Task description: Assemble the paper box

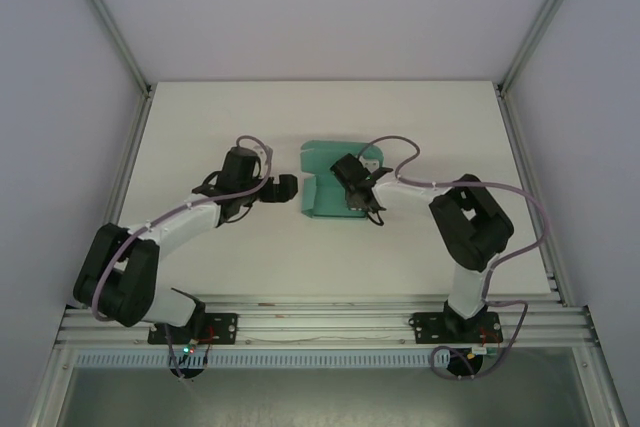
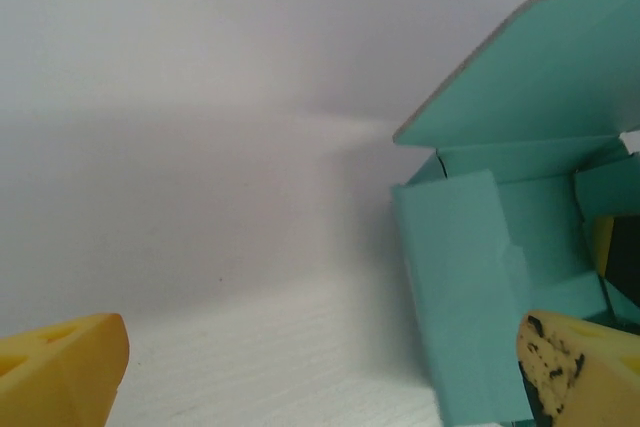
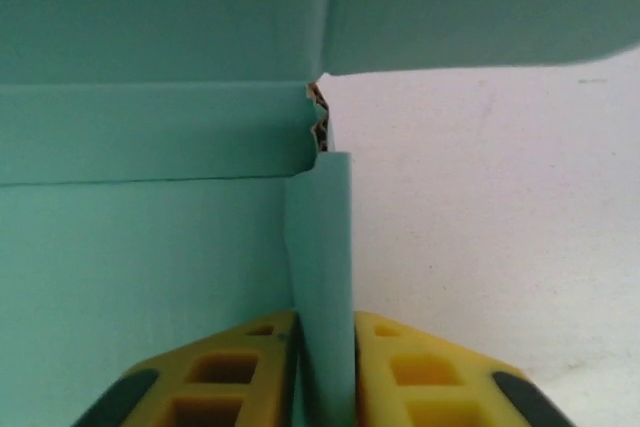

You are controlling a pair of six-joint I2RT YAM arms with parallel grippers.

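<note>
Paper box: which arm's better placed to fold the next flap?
Probably left. The left gripper is open and free beside the paper box, facing an upright flap. The right gripper is shut on a side wall, busy holding it.

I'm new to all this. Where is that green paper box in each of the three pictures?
Top view: the paper box sits mid-table, with the right tool on it.
Left wrist view: paper box on the right side, partly folded up.
Right wrist view: paper box across the left and top; the right tool pinches one upright wall.
Shared landmark: the white table under it.
</note>
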